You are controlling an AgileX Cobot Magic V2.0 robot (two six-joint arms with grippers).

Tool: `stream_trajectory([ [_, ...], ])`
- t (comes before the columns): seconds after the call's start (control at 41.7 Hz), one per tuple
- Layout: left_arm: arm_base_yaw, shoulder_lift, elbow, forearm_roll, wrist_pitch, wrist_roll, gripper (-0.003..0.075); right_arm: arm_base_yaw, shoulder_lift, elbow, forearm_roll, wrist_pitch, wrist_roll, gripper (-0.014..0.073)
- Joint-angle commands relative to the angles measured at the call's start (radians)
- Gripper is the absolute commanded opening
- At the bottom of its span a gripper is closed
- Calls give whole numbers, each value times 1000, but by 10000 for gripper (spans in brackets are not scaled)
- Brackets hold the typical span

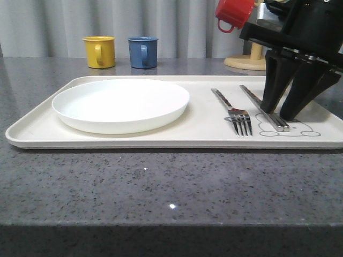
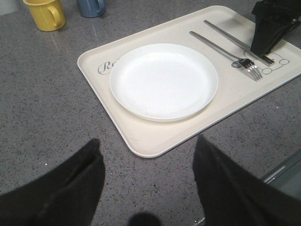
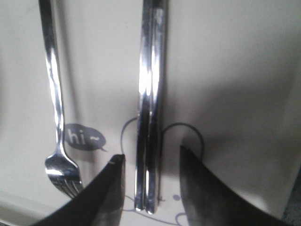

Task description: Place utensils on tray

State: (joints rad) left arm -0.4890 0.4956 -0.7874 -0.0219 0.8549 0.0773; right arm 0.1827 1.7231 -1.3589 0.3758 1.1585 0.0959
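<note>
The right gripper straddles the chopsticks with fingers open; lifting carelessly could nudge them off the tray. The left gripper's fingers are also open.

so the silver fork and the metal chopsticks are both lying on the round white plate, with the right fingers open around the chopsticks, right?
Not quite: the silver four-tined fork and flat metal chopsticks lie on the cream rectangular tray, beside the round white plate, as the front view shows. The right gripper fingers are open around the chopsticks.

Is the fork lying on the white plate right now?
No. In the front view the fork lies flat on the bare tray, to the right of the plate and apart from it, beside the chopsticks.
</note>
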Motion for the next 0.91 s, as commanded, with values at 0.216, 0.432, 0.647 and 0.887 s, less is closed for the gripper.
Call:
stream_trajectory([
  [0.216,-8,8,-26,-5,-73,-10,407,0,-268,-21,-198,89,-108,362],
  [0.432,-8,8,-26,-5,-73,-10,407,-149,-387,43,-316,113,-124,362],
  [0.647,-8,8,-26,-5,-73,-10,407,-374,-363,93,-309,91,-184,362],
  [0.887,-8,8,-26,-5,-73,-10,407,-441,-261,93,-319,55,-203,362],
])
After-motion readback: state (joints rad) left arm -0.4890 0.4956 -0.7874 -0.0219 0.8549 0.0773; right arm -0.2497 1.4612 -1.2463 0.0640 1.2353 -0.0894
